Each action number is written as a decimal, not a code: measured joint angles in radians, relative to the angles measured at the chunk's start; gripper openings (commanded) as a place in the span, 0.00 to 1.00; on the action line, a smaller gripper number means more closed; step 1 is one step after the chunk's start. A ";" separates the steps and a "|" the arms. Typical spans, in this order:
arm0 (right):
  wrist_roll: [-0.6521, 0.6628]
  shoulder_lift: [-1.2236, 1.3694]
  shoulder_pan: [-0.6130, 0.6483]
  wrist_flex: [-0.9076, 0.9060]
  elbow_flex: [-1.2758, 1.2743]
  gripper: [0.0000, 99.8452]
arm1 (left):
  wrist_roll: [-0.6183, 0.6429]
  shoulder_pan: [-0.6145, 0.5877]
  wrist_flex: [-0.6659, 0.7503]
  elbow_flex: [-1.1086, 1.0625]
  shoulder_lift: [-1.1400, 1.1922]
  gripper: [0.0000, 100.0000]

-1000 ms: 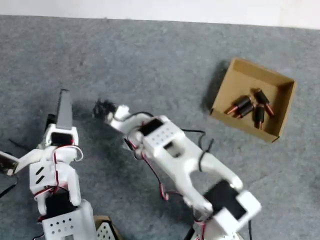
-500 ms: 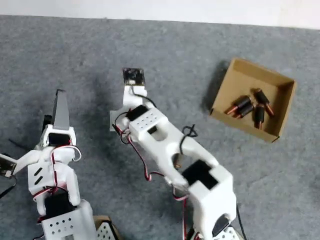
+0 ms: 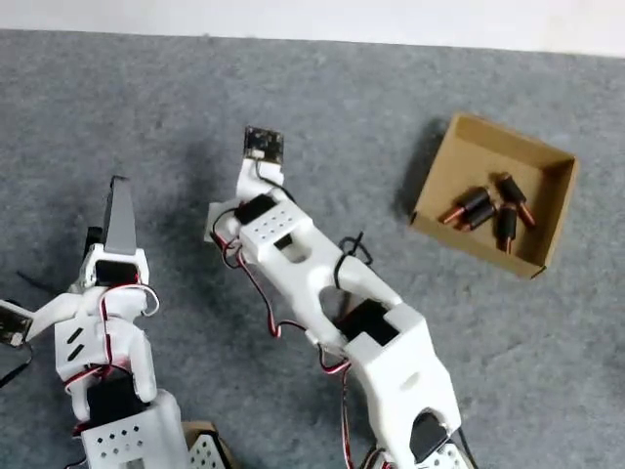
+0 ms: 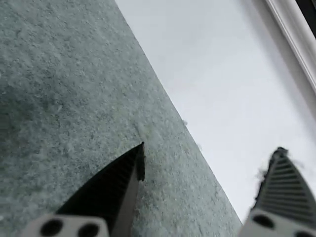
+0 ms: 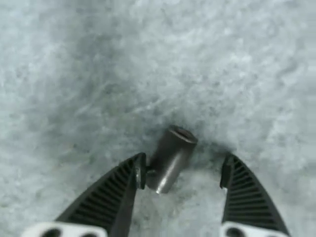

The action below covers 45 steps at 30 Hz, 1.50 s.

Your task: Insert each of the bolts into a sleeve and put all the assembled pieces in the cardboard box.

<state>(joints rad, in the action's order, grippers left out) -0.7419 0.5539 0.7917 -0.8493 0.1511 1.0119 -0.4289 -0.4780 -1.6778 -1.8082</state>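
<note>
Sleeve lies on the grey bench between the released fingers of the right gripper. Fingers of the left gripper are released too, above the bench.

High view looks down over the grey mat — both wrist views see it close, the left obliquely.

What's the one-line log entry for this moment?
right gripper: open, straddling sleeve lying on carpet | left gripper: open, empty | cardboard box: assembled pieces inside
</note>
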 measured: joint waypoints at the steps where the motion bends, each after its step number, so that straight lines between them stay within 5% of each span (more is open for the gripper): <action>1: -0.012 0.002 0.000 -0.025 0.011 0.23 | 0.000 0.000 0.000 0.000 0.000 0.36; 13: -0.021 0.002 -0.021 -0.097 0.002 0.08 | 0.000 0.000 0.000 0.000 0.000 0.36; 31: 0.456 0.003 -0.087 -0.110 -0.002 0.09 | 0.000 0.003 0.000 0.000 0.000 0.36; 36: 0.520 0.003 -0.103 -0.110 -0.002 0.19 | 0.000 0.003 0.000 0.000 0.000 0.36; 45: 0.583 0.011 -0.103 -0.110 0.028 0.19 | 0.000 0.037 -0.025 0.000 0.000 0.36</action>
<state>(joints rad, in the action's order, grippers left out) -0.1588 0.5646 0.6889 -0.9597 0.1788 1.0119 -0.3920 -0.5025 -1.6778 -1.8082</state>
